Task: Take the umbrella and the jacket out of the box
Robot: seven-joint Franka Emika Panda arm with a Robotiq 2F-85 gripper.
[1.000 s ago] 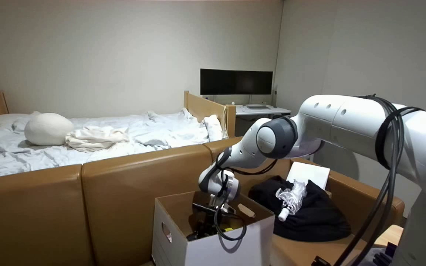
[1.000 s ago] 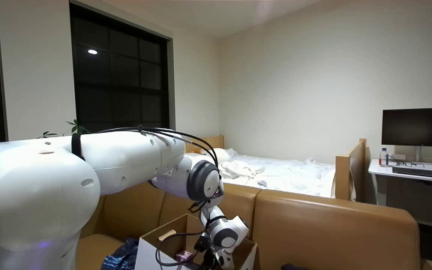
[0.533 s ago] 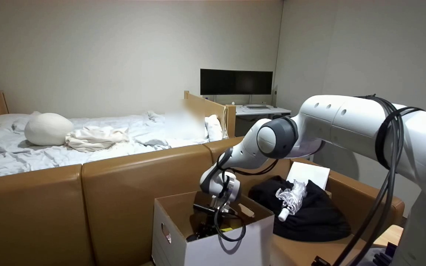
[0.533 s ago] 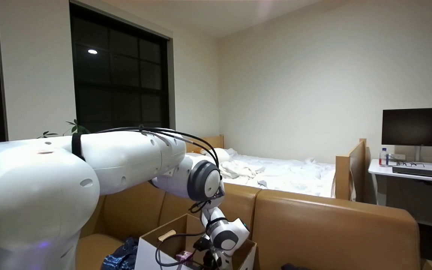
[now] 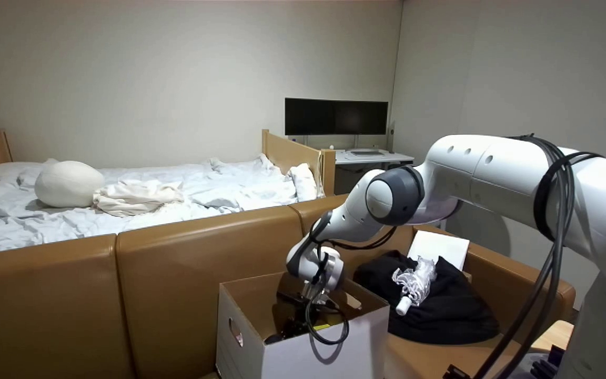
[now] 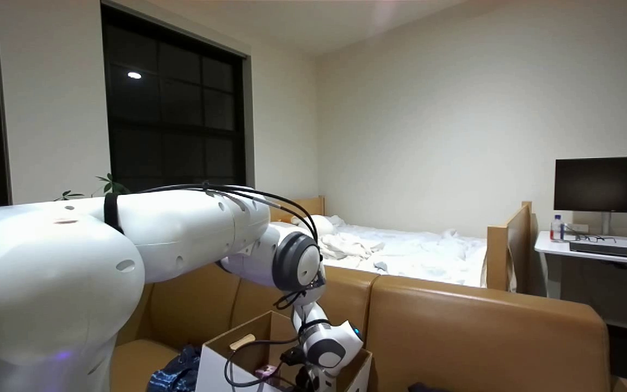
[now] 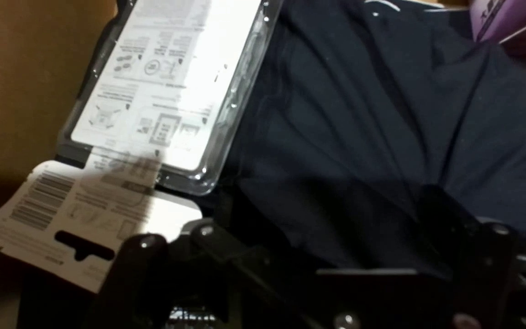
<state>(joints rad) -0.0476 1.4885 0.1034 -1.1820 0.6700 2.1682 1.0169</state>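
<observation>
Our end effector [image 7: 334,210] is spread, empty, over dark cloth [image 7: 381,128] in the box [image 5: 292,358]; closing off-centre, we could catch the blister pack [image 7: 162,87] at ten o'clock. Outside, at two o'clock, the umbrella [image 5: 417,281] tops black fabric [image 5: 450,316]; either cloth may be the jacket.

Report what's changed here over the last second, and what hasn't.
The gripper has turned slightly in the box, staying at about the same height. No grip or release shows: its jaws stay wide apart. Beside the box, the umbrella lies as it did; the monitor and the sofa look unchanged too.
</observation>
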